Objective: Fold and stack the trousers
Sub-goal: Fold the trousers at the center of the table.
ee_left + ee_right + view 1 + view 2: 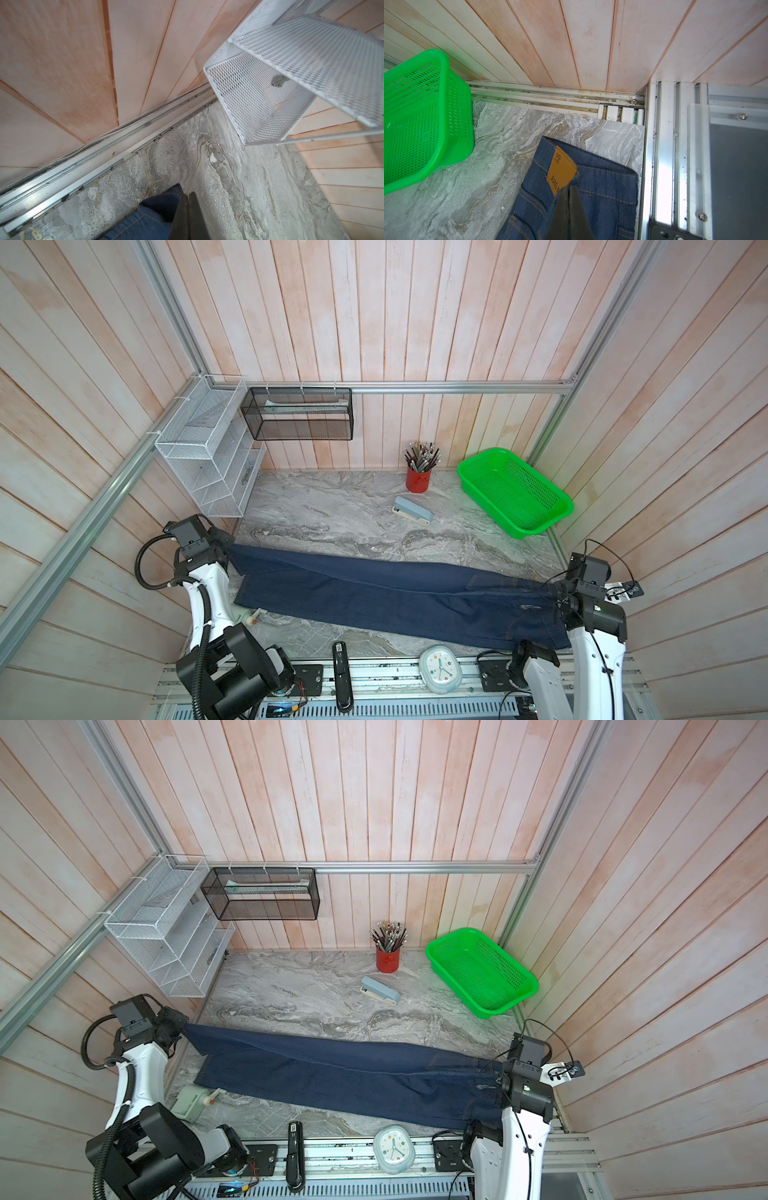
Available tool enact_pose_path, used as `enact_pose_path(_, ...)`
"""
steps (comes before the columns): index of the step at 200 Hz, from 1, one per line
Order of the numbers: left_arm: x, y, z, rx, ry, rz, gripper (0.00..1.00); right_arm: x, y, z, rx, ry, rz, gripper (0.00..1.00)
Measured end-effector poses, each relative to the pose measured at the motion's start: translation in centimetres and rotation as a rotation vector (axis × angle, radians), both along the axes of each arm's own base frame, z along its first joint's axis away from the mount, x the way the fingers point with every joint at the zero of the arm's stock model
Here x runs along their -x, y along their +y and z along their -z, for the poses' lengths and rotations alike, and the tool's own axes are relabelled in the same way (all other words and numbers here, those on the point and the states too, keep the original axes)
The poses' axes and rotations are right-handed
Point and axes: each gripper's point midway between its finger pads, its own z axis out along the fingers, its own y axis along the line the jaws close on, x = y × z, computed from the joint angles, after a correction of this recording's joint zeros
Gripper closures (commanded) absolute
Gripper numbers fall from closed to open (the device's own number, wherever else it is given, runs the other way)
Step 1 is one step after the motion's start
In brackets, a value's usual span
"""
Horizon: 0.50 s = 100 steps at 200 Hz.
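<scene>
The left end effector (188, 196) is clamped on one end of the trousers (374, 593), the right end effector (570, 189) on the other; such thin bites could let heavy denim slip mid-fold

Up high, looking down on the whole table (332, 514) in both top views. Right behind left pincer (188, 199) and right pincer (570, 193), looking past both.

The right tool (570, 190) pinches the blue trousers (608, 187) by the brown patch (560, 168). A green basket (425, 116) sits nearby.
</scene>
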Motion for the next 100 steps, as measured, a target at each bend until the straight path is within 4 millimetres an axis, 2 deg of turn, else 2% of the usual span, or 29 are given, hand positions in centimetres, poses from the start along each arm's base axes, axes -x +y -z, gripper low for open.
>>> enact_pose_path(60,-0.1,-0.1,0.4,0.007,-0.010,0.008,1.00,0.1,-0.1,0.5,-0.013,0.054,0.007,1.00)
enact_pose_path(76,-0.9,-0.4,-0.2,0.016,-0.057,0.036,1.00,0.0,-0.1,0.5,-0.014,0.066,0.001,1.00)
enact_pose_path(100,-2.7,-1.0,-2.3,0.022,-0.146,0.094,1.00,-0.3,0.0,0.8,-0.021,0.085,-0.008,1.00)
